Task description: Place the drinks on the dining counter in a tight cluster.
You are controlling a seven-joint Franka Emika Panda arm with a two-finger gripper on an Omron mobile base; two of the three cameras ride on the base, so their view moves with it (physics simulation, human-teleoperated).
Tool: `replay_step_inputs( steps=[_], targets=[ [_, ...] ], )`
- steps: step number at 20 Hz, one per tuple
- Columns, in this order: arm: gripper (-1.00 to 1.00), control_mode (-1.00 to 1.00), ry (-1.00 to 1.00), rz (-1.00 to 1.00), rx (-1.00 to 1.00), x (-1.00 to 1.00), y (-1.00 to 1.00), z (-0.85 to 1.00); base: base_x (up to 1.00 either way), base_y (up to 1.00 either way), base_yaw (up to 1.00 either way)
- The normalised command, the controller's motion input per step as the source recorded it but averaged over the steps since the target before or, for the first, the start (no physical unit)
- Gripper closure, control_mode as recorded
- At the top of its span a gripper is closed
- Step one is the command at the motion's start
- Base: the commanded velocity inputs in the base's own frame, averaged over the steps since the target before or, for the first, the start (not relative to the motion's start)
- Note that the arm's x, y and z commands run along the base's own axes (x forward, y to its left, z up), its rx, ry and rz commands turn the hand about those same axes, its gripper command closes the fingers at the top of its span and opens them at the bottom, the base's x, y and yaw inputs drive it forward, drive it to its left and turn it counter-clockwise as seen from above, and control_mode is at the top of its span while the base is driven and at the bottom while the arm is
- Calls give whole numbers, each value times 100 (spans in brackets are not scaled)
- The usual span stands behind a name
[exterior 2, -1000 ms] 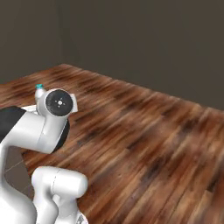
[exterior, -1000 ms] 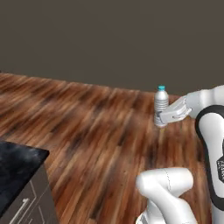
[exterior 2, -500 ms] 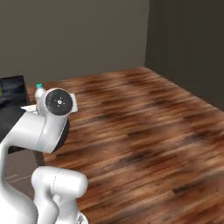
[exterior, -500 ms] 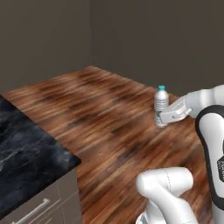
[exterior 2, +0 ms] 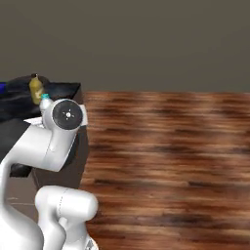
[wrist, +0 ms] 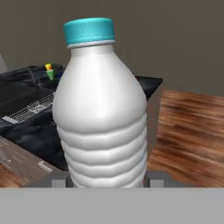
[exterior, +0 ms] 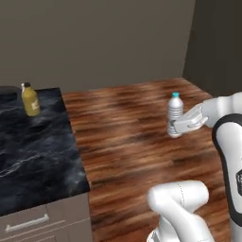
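Dim, flat rendered light; soft low-res blur, faint shadows, no glare, bg walls murky.

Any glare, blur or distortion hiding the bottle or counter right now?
Left base view: even flat light, water bottle crisp, juice jug small but readable. Right base view: counter dark, detail lost. Hand view: bottle looms close, bulged by nearness, no glare.
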Motion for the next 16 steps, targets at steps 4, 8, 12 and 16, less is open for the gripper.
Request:
replay_step_inputs(
  steps=[4,8,12,16],
  targets=[
    [100,100,0,0,0,0,0,0,89,-20,87],
    [100,100,0,0,0,0,0,0,76,-60,72],
    [100,100,0,0,0,0,0,0,52,-100,38],
    [100,100,0,0,0,0,0,0,28,-100,16]
  ],
)
